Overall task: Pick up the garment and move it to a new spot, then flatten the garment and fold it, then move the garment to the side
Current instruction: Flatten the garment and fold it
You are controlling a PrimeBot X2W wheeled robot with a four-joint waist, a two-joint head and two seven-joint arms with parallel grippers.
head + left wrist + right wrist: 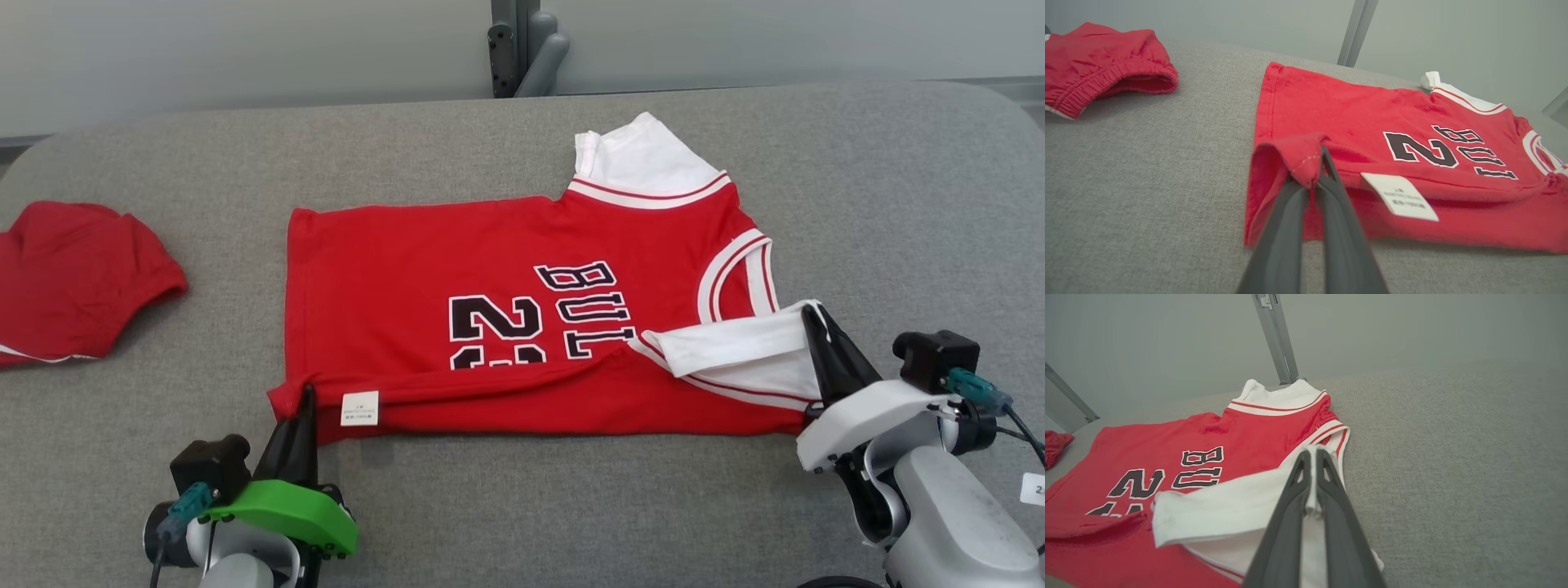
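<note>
The garment is a red jersey with white sleeves and black lettering, spread sideways on the grey table. Its near long edge is folded up over the body. My left gripper is shut on the garment's red hem corner, seen pinched in the left wrist view beside a white label. My right gripper is shut on the white sleeve, which lies folded over the red body; the right wrist view shows white cloth between the fingers. The far white sleeve lies flat at the back.
A second red garment lies bunched at the table's left edge, also seen in the left wrist view. A grey post stands behind the table's back edge. Bare grey cloth surface lies in front of and to the right of the jersey.
</note>
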